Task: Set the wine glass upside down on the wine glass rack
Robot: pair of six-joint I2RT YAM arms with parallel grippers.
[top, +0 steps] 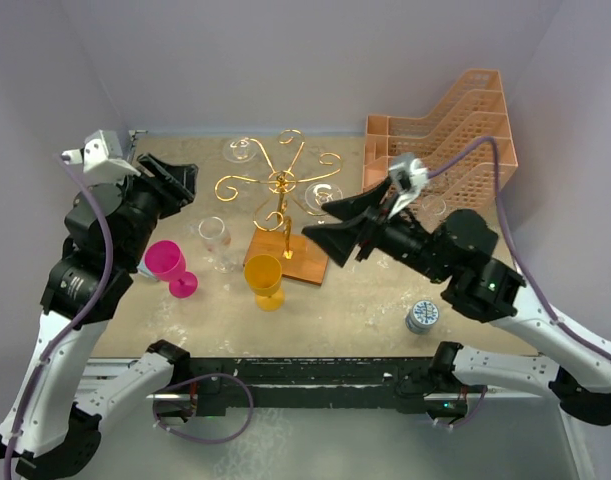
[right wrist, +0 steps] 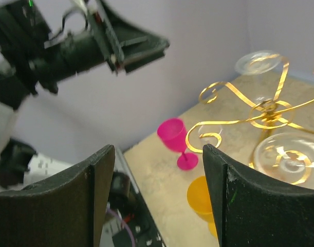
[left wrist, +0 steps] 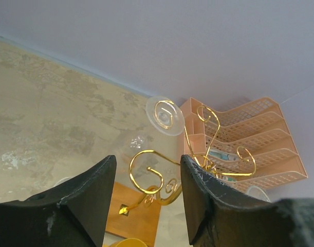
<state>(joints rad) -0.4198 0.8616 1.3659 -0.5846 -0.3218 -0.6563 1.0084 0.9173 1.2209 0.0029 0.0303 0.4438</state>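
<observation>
From above, the gold wire rack with curled arms on a brown wooden base (top: 281, 185) stands mid-frame. A clear wine glass (top: 239, 150) hangs in its upper-left curl, foot uppermost and stem upright. The left gripper (top: 185, 182) sits just left of and below that glass, jaws apart and empty. The right gripper (top: 330, 225), spread wide and empty, is right of the post and farther from the glass.

In the left wrist view, the glass's foot (left wrist: 165, 116) lies upper centre, beyond the parted fingers and clear of them.

In the right wrist view, what seems the same glass (right wrist: 259, 62) shows upper right, across the rack.

Judging from this, the left arm need only back away toward the lower left.
</observation>
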